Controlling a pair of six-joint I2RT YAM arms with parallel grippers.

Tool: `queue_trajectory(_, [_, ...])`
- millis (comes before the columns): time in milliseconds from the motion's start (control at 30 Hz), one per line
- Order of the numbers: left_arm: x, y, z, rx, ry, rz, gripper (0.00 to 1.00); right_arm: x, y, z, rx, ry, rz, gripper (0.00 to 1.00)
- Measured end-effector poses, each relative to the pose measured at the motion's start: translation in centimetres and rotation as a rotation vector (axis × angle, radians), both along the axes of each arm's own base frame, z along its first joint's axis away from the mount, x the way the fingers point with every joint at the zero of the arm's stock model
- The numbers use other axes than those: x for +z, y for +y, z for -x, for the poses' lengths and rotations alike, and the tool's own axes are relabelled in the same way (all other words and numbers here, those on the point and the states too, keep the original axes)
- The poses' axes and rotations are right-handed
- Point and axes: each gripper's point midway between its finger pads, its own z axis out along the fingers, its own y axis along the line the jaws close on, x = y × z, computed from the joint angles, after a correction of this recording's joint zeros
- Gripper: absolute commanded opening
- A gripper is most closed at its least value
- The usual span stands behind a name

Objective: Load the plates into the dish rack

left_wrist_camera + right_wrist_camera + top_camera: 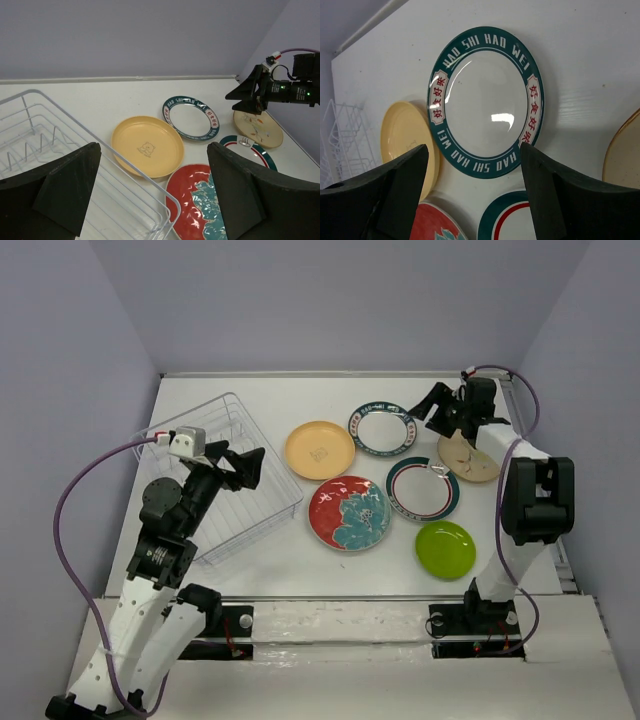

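Six plates lie flat on the white table: orange-yellow [320, 450], white with a lettered teal rim [381, 429], beige speckled [470, 458], white with a teal and red rim [423, 488], red with a teal flower [349, 512], lime green [445, 549]. The wire dish rack [290, 483] stands at the left with no plates in it. My left gripper [248, 468] is open and empty above the rack's right rim [127, 164]. My right gripper [438, 412] is open and empty, hovering above the table between the lettered plate [485, 102] and the beige plate [622, 155].
Purple walls close in the back and both sides. The right arm's upper link [535, 500] stands over the table's right edge beside the green plate. A cable [75, 500] loops off the left arm.
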Motion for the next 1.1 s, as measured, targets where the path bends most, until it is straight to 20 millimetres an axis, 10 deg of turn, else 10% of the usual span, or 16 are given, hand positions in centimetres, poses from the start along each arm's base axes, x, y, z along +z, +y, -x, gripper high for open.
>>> queue_trajectory(867, [1.1, 0.1, 1.0, -0.018, -0.049, -0.006, 0.99, -9.5, -0.1, -4.5, -0.006, 0.185, 0.026, 0.60])
queue_trajectory(1100, [1.1, 0.1, 1.0, -0.018, -0.050, -0.008, 0.99, -10.3, 0.1, -4.5, -0.017, 0.210, 0.003, 0.21])
